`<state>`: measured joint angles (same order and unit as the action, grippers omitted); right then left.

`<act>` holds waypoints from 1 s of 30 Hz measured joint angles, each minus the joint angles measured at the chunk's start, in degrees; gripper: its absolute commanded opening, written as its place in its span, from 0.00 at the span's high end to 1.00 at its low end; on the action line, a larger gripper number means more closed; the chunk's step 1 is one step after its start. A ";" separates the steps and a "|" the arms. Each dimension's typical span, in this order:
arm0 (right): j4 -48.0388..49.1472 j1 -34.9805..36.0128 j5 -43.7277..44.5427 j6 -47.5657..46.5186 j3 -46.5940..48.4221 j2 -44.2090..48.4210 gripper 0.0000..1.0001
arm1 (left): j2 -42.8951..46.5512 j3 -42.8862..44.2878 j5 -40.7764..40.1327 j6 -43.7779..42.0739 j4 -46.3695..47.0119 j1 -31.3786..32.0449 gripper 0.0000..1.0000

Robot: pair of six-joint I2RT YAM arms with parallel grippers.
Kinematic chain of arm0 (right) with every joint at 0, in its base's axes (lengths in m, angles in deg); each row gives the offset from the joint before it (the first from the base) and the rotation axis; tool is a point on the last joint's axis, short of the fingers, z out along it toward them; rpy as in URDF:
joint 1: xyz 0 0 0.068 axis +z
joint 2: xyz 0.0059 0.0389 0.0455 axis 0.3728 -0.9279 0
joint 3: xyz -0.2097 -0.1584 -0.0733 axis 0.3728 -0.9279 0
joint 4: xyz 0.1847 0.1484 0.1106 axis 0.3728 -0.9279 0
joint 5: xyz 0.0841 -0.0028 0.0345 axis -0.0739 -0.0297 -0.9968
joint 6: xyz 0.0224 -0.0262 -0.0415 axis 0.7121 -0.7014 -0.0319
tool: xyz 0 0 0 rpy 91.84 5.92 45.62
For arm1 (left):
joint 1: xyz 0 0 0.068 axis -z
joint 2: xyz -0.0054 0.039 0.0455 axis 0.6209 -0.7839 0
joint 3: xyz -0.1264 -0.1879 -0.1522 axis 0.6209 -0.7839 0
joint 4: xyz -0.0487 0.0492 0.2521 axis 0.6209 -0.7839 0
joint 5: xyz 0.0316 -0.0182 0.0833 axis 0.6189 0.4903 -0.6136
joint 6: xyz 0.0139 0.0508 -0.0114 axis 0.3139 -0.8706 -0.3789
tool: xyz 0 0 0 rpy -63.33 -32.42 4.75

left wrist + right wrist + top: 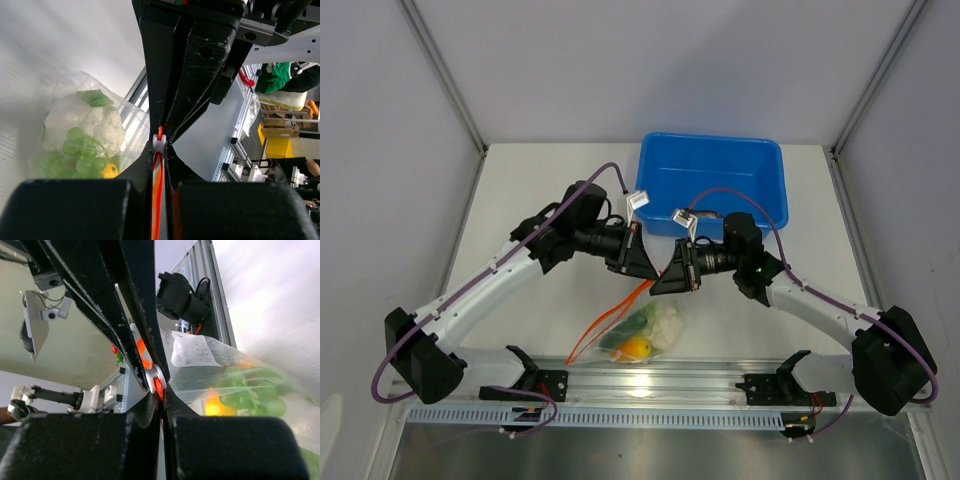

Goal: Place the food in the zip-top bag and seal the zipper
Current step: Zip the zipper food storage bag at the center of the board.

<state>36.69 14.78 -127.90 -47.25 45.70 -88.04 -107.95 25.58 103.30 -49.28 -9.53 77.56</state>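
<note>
The clear zip-top bag (655,335) hangs between both grippers just above the table. It holds the food: white cauliflower (85,122), green grape cluster (80,152) and yellow mango (638,348). The grapes (250,390) and mango (217,405) also show in the right wrist view. My left gripper (642,268) (159,150) is shut on the orange-red zipper (157,195). My right gripper (668,275) (160,396) is shut on the same strip, tip to tip with the left. The white slider (159,142) (156,379) sits between their tips. The strip's loose part (605,320) droops to the left.
A blue plastic bin (715,185) stands behind the grippers at the back right. An aluminium rail (660,385) runs along the table's near edge, just in front of the bag. Grey walls close the back and sides.
</note>
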 measured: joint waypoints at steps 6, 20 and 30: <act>2.56 -0.04 1.11 4.26 -0.22 -0.28 1.00 | 0.02 1.62 -2.25 -1.16 -1.77 0.33 0.99; 11.23 -0.81 4.20 11.45 -4.72 -0.28 1.00 | 1.60 1.01 -5.84 -2.71 -3.85 1.49 0.99; 12.07 -1.40 5.18 12.35 -5.18 -0.28 1.00 | 4.83 -1.57 -7.08 -2.73 -4.68 1.53 1.00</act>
<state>48.75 13.38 -122.72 -34.90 40.52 -88.32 -103.12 24.00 96.22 -52.01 -14.20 79.09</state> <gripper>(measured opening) 0.006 0.066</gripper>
